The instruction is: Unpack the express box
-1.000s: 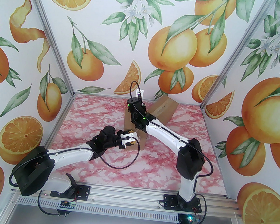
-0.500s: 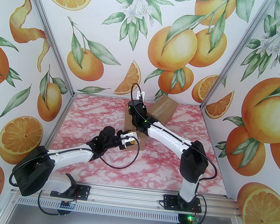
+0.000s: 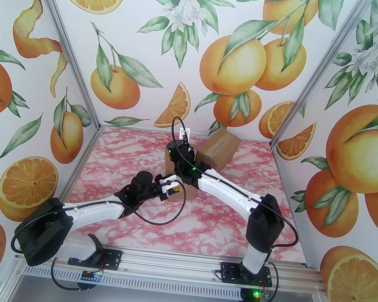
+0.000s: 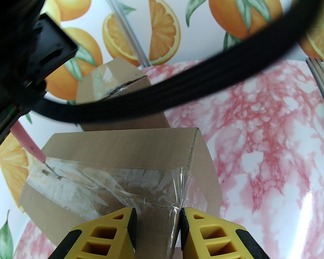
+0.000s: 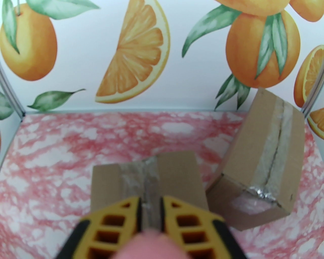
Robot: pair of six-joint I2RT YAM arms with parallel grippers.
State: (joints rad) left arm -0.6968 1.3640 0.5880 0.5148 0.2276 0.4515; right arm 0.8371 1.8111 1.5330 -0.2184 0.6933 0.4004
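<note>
Pink marble table (image 3: pixel 201 222), left gripper (image 4: pixel 157 222) part-open astride box (image 4: pixel 121 151), right gripper (image 5: pixel 151 202) clamping pink tool (image 4: pixel 27 144).

Two taped cardboard boxes (image 5: pixel 148 177) (image 5: pixel 263 156), one pink cutter (image 4: pixel 29 145), two arms.

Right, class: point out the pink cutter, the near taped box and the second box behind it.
pink cutter (image 4: pixel 27 144), left wrist view, on its pink shaft.
near taped box (image 4: pixel 121 144), left wrist view, on bare cardboard of its top.
second box (image 5: pixel 263 141), right wrist view, on its left cardboard panel.
</note>
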